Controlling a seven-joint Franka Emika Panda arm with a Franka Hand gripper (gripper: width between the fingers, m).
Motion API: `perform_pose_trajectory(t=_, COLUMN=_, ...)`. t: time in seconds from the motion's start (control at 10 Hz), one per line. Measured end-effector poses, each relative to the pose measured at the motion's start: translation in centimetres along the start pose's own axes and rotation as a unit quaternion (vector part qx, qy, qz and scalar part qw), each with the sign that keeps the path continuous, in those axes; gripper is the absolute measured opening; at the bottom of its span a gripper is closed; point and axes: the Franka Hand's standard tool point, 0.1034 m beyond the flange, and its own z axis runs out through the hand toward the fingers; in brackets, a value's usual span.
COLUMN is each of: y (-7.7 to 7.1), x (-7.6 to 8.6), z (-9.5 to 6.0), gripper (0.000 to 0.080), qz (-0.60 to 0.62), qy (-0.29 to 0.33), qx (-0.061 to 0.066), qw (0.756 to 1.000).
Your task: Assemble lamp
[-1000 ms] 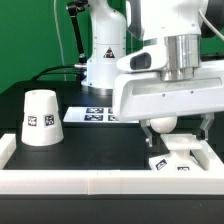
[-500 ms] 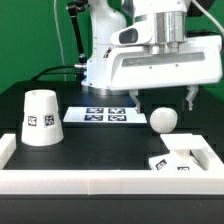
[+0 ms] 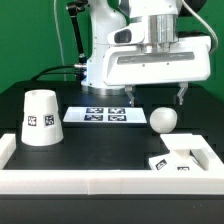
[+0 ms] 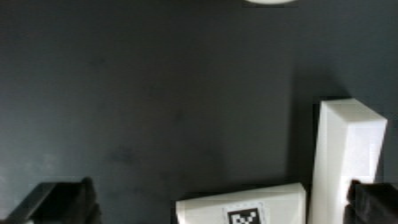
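Near the base, tool [image 3: 157, 99], jaws apart

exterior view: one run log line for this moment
gripper open, empty, near base | bulb ungripped, apart from base | shade wide end down, exterior view's left

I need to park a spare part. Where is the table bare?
Bare black tabletop lies between the white tapered shade and the flat white square base, in front of the marker board. Crowded around the white ball bulb.
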Motion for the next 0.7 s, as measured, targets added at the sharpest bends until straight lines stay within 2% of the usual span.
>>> perform_pose_trajectory(t=0.1, y=0.0, x=0.0, z=0.0, gripper=0.0699, qz=0.002, qy=0.000, qx=0.000, qw=1.000)
perform_pose_trajectory(t=0.3, y=0.1, x=0.0, z=-0.1, gripper=0.0699, qz=0.108, qy=-0.004, qx=0.006, qw=0.994)
perform_pose_trajectory(t=0.7, y=-0.5, x=-2.7, z=0.8, gripper=0.0699, qz=0.268, qy=-0.027, qx=0.008, qw=0.963)
